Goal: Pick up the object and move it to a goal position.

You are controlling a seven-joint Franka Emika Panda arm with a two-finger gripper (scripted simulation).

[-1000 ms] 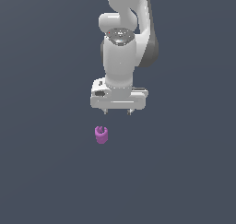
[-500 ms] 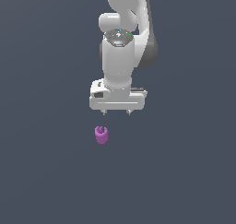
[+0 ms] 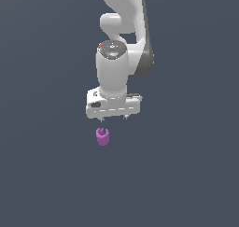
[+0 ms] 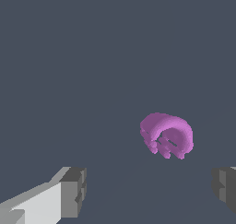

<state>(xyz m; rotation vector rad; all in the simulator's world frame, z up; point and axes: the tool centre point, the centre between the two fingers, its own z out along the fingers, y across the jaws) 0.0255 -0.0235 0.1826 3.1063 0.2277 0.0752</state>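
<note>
Wrist view: gripper (image 4: 150,191) spread wide, the object (image 4: 167,135) apparently untouched, just beyond its fingertips (image 4: 73,191).

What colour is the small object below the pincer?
Magenta-purple object, plain; clearest in the wrist view.

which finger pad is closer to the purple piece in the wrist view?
The right one. The purple piece sits above the gap, clearly nearer the dark pad at the frame edge than the pad on the white finger.
</note>
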